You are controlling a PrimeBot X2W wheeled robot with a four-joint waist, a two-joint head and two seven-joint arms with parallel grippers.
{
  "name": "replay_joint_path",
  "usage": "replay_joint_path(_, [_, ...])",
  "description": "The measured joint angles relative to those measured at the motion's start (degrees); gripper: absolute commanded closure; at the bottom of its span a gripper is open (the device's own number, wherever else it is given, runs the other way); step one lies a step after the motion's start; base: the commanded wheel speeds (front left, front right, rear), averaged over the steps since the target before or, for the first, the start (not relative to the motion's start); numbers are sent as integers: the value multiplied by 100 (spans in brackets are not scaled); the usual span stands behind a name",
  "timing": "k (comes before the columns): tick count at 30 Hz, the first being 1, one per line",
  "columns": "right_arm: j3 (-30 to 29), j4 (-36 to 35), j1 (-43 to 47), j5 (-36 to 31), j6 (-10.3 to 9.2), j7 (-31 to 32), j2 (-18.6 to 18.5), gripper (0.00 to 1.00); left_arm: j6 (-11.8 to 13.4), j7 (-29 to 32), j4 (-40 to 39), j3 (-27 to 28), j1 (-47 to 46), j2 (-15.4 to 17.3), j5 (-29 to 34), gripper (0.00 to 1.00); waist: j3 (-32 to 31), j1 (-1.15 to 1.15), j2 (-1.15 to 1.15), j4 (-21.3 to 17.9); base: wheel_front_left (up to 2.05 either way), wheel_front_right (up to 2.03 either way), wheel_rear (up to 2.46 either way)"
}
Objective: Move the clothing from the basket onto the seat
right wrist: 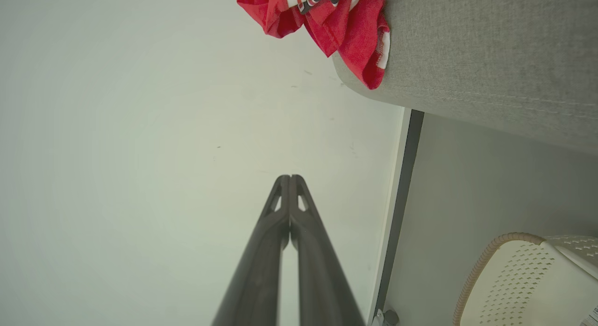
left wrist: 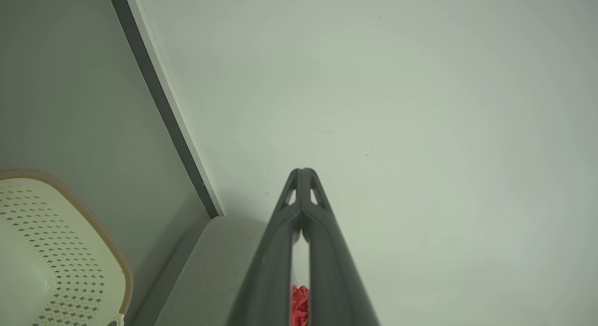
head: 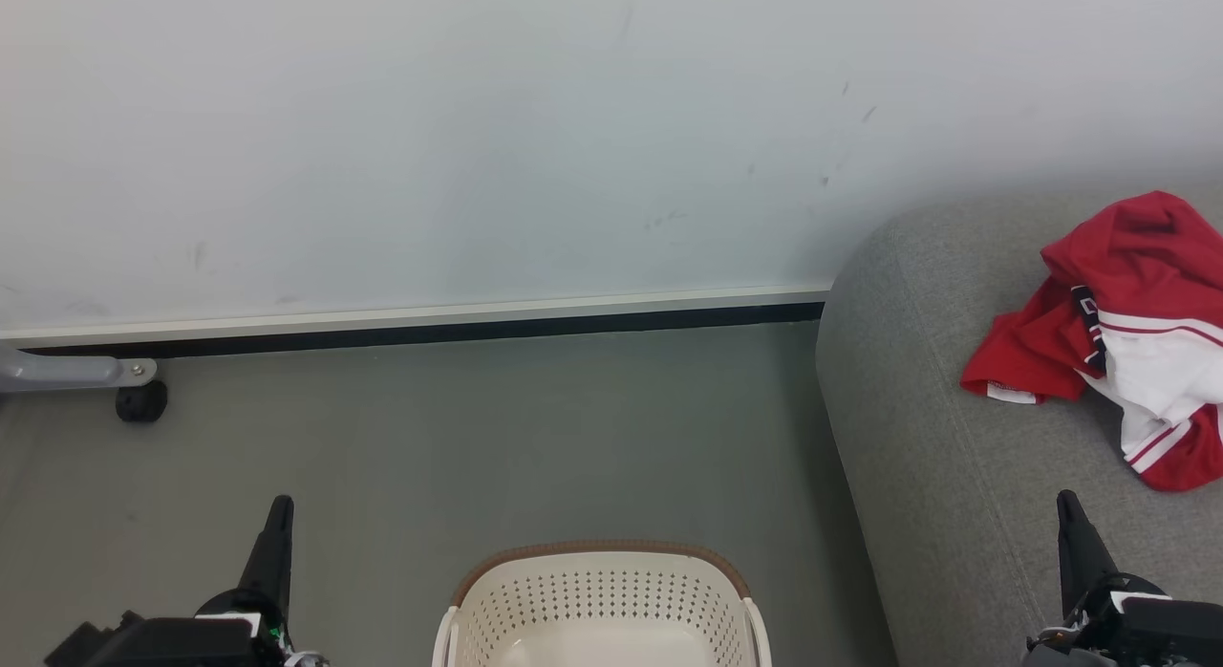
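Observation:
Red and white clothing (head: 1127, 333) lies crumpled on the grey seat (head: 936, 457) at the right; the right wrist view has the clothing (right wrist: 341, 22) at its top on the seat (right wrist: 490, 60). The cream basket (head: 602, 605) with a brown rim stands on the floor at bottom centre, and what I see of its inside holds nothing. My left gripper (head: 280, 505) is shut with nothing in it, left of the basket. My right gripper (head: 1067, 500) is shut and holds nothing, over the seat's front. In each wrist view the fingertips meet: left gripper (left wrist: 302, 171), right gripper (right wrist: 289, 177).
A pale wall (head: 478, 122) with a dark baseboard runs behind the grey floor (head: 497, 438). A grey metal leg with a black caster (head: 141, 399) sits at the far left by the wall. The basket (left wrist: 51, 251) and a strip of the seat (left wrist: 219, 270) show in the left wrist view.

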Motion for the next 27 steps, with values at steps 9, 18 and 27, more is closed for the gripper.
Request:
replay_joint_path(9, [0, 0, 0, 1, 0, 0, 0, 100, 0, 0, 0, 0, 0, 0, 0, 100, 0, 0, 0, 0, 0, 0, 0])
replay_joint_path(18, [0, 0, 0, 1, 0, 0, 0, 100, -1, 0, 0, 0, 0, 0, 0, 100, 0, 0, 0, 0, 0, 0, 0])
replay_joint_path(27, [0, 1, 0, 1, 0, 0, 0, 100, -1, 0, 1, 0, 0, 0, 0, 100, 0, 0, 0, 0, 0, 0, 0])
